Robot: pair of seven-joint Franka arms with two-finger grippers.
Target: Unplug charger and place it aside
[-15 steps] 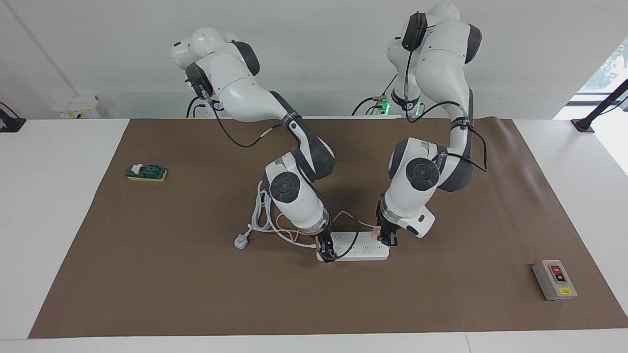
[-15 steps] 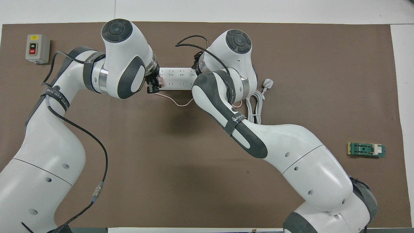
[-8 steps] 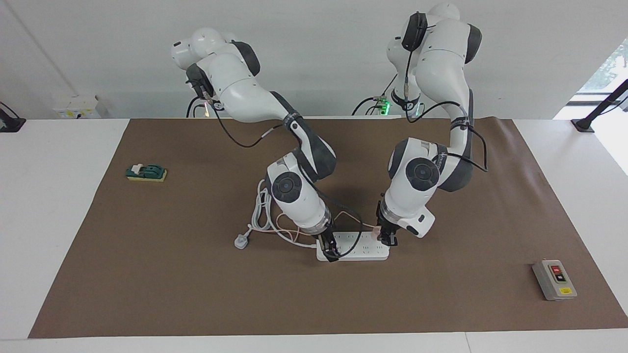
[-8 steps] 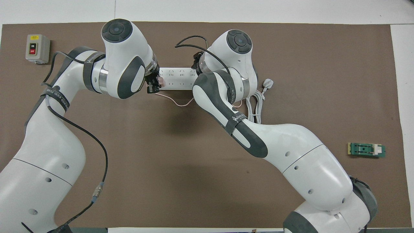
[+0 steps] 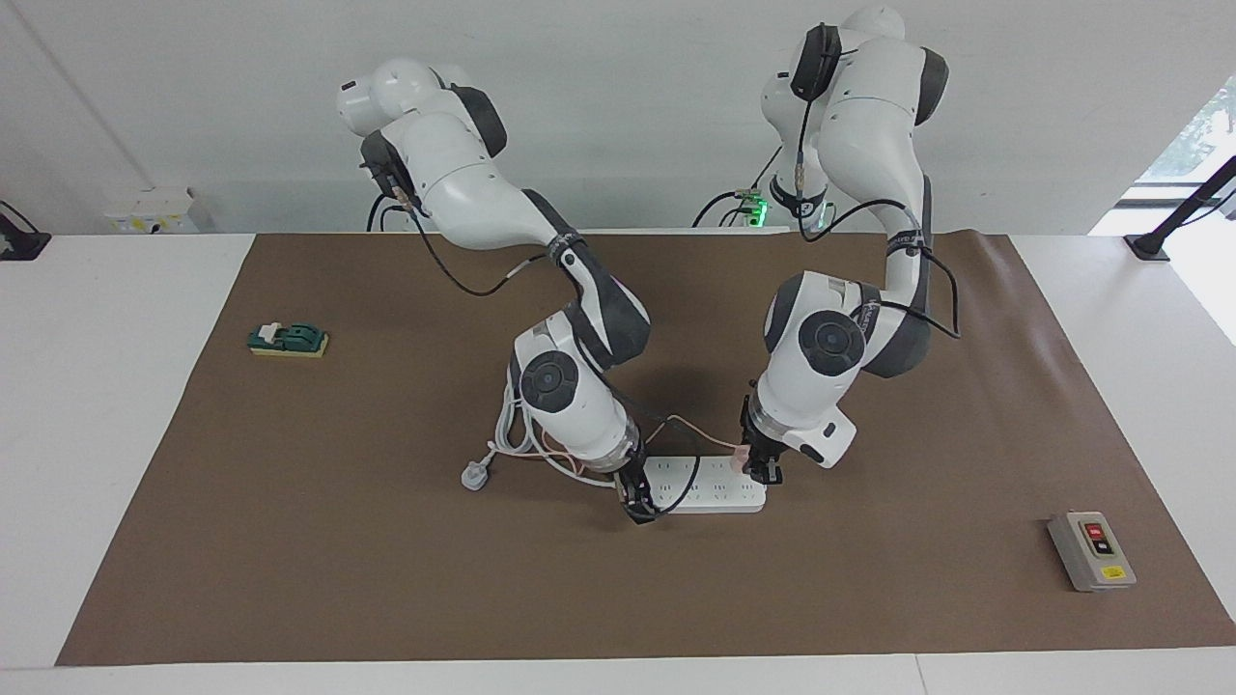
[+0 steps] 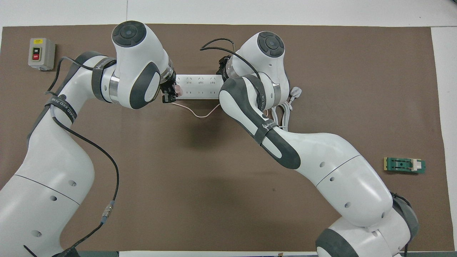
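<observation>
The charger (image 5: 739, 456) is a small pale pink cube on the white power strip (image 5: 710, 486), at the strip's end toward the left arm. My left gripper (image 5: 761, 470) is shut on the charger, which also shows in the overhead view (image 6: 177, 91) beside the left gripper (image 6: 170, 94). The charger's thin pink cable (image 6: 200, 115) loops off the strip toward the robots. My right gripper (image 5: 637, 504) is down at the strip's other end, where the thick cord leaves it. In the overhead view the right wrist hides most of that gripper.
The strip's thick white cord (image 5: 512, 425) lies coiled beside the right arm, with its plug (image 5: 473, 475) on the brown mat. A grey box with red and black buttons (image 5: 1091, 550) sits toward the left arm's end. A green block (image 5: 288, 339) sits toward the right arm's end.
My right arm has shifted along the strip toward its cord end, uncovering more of the sockets. The left gripper and the charger have stayed where they were.
</observation>
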